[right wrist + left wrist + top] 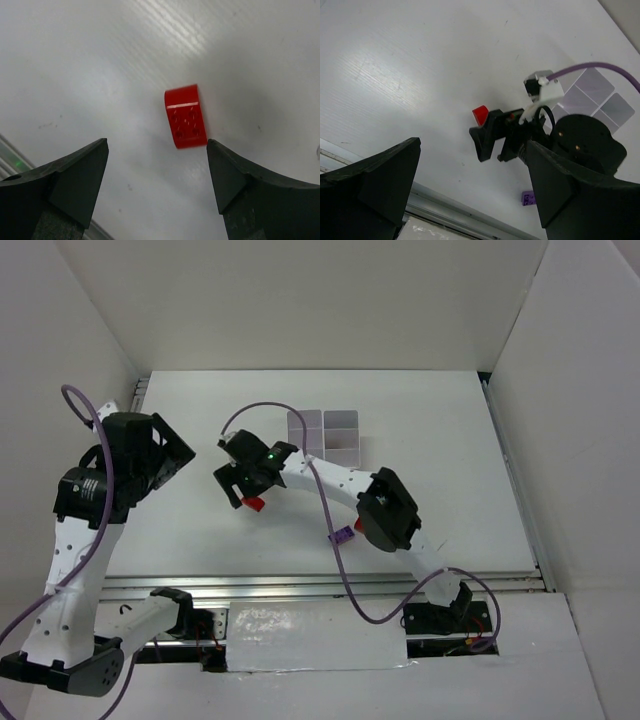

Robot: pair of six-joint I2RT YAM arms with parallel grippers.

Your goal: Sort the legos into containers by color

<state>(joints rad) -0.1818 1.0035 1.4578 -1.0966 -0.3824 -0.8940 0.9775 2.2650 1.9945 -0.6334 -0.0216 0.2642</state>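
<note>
Item, sorting station, top view as reference. Containers [325,435]: white compartmented block at 12 o'clock of the surface [450,490] centre, its near-left corner hidden behind the right arm; every compartment that shows looks bare, both here and in the left wrist view. Red lego [185,117]: two small bricks, one lying loose on the surface toward 8 o'clock of the containers, well apart from them. Purple lego [341,535]: one small brick at 6 o'clock of the containers, close to the near edge, beside the right arm's cable [335,560]; untouched. The other red brick shows beside the purple one, partly under the right arm; the arms may cover more. Right claw [156,150]: spread, jaws standing either side of the loose red lego with the brick just ahead of the tips and close to one of them; no pinch on it shows. Left claw [472,145]: spread wide, pinching nothing, held up off the surface at 9 o'clock and facing the right arm's work. Progress, as judged: nothing sorted that can be seen; that red lego appears to be the piece in hand, at the approach stage. Outstanding: close on it, lift, carry to a compartment at 12 o'clock, then the other red lego into the same one and the purple lego into a separate compartment.
</note>
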